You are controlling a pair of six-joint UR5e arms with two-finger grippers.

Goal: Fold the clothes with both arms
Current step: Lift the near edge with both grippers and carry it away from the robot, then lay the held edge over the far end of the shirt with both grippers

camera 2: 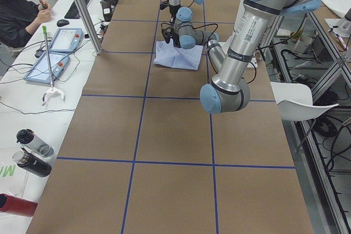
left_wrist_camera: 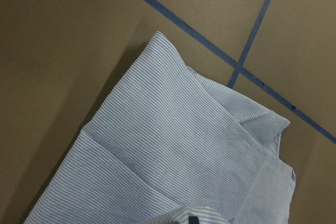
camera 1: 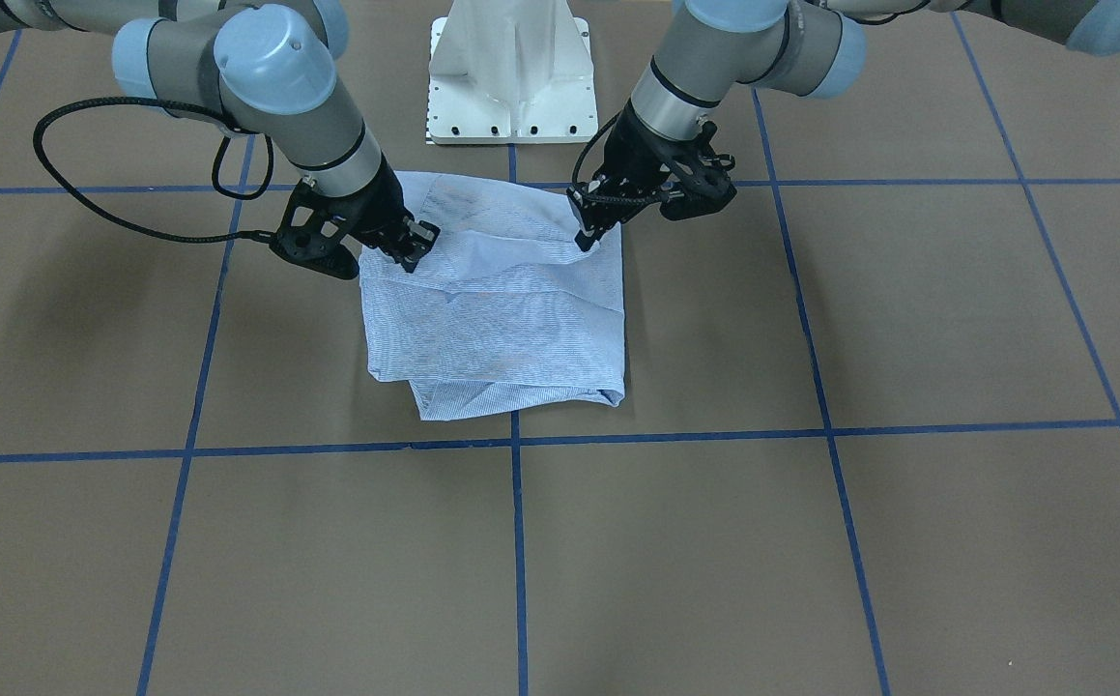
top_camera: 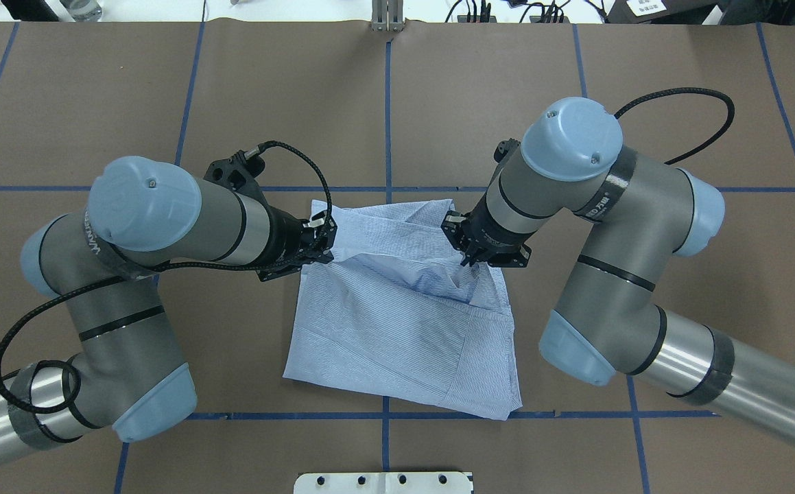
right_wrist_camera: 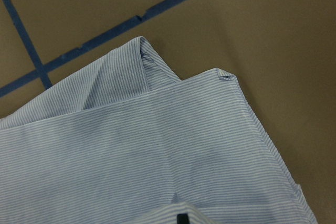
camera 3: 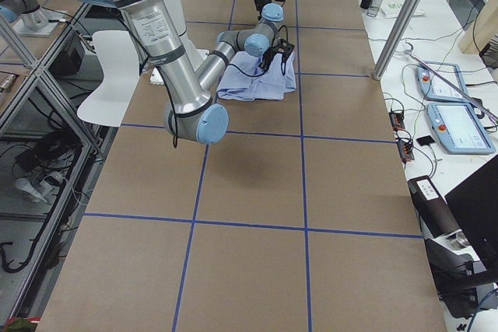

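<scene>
Broadly, the bench (top_camera: 95,89) is a long top covered in brown paper and ruled into large squares by blue tape (top_camera: 387,103). The shirt (top_camera: 397,329) lies on it near the middle, folded into a rough rectangle. It straddles the central tape line just ahead of the white pedestal (camera 1: 511,68).

In the overhead view the shirt's 5 o'clock corner reaches a cross line of tape, and its 12 o'clock part is rumpled and raised. The left end effector (camera 1: 587,240) is closed on a pinch of cloth at the shirt's 10 o'clock corner in that view. The right end effector (camera 1: 415,256) is closed on cloth at about 2 o'clock. Each wrist view shows striped fabric rising to a dark fingertip at the bottom edge, with the rest of the shirt flat on the paper beyond.

Past the bench's 12 o'clock side runs a white side bench (camera 2: 22,113). A person (camera 2: 16,9) sits there by a keyboard (camera 2: 79,5). Two blue-edged pendants (camera 2: 66,39) lie near a metal post (camera 2: 82,9), and dark bottles (camera 2: 33,142) lie further along.

On the robot's side, a white chair (camera 2: 296,100) stands among metal framing and loose cables.
</scene>
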